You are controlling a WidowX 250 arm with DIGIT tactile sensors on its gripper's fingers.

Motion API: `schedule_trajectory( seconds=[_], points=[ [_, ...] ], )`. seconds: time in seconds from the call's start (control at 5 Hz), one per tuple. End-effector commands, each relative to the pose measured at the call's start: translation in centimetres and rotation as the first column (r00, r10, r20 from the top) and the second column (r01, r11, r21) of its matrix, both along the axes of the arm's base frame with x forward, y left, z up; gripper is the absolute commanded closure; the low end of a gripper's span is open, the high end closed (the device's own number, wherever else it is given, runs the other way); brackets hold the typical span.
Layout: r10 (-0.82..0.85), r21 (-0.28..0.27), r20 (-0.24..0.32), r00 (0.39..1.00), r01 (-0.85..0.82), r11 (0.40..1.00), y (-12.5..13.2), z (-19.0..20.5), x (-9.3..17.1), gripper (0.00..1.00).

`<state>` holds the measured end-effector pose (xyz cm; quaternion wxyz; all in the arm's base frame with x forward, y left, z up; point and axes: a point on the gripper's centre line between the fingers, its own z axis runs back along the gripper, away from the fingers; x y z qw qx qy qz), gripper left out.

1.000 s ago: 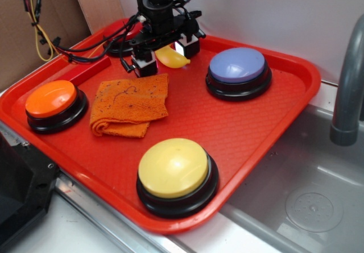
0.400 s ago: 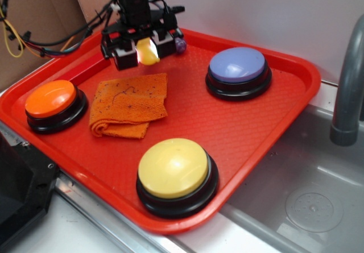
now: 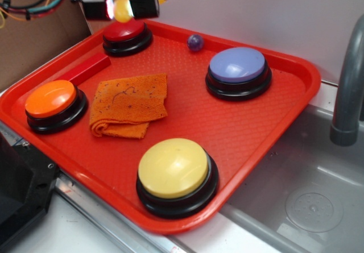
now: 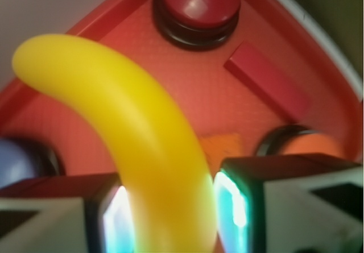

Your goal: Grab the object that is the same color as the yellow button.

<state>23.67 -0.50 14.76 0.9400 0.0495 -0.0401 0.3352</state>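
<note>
The yellow toy banana [image 3: 121, 8] hangs in the air at the top left, above the tray's far corner, clamped between my gripper's [image 3: 120, 5] two lit pads. In the wrist view the banana [image 4: 142, 133] curves up from between the pads and fills the middle of the frame, with the gripper [image 4: 170, 213] shut on its lower part. The yellow button [image 3: 174, 168], a pale yellow dome on a black base, sits at the tray's near edge, far from the gripper.
On the red tray [image 3: 267, 122] stand a red button [image 3: 126, 32], an orange button [image 3: 51, 99] and a lavender-blue button [image 3: 237, 66]. A folded orange cloth [image 3: 129, 102], a red block [image 3: 85, 69] and a small purple ball [image 3: 195, 42] lie there too. A sink and grey faucet [image 3: 347, 94] are at right.
My gripper has risen from the tray's far side and moved left with the banana held in it. The red button and purple ball, hidden before, now show.
</note>
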Motion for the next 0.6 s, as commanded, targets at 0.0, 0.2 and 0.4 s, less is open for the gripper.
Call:
schedule_trajectory(
  seconds=[0.0,0.2,0.4],
  points=[
    [-0.481,0.011,0.101,0.871,0.482,0.876,1.6,5.9,-1.6,1.00],
    [-0.601,0.035,0.114,0.791,0.601,0.798,2.1,6.2,-2.0,1.00],
    [-0.557,0.052,0.089,0.826,0.555,0.830,1.7,5.0,-1.6,1.00]
  ],
)
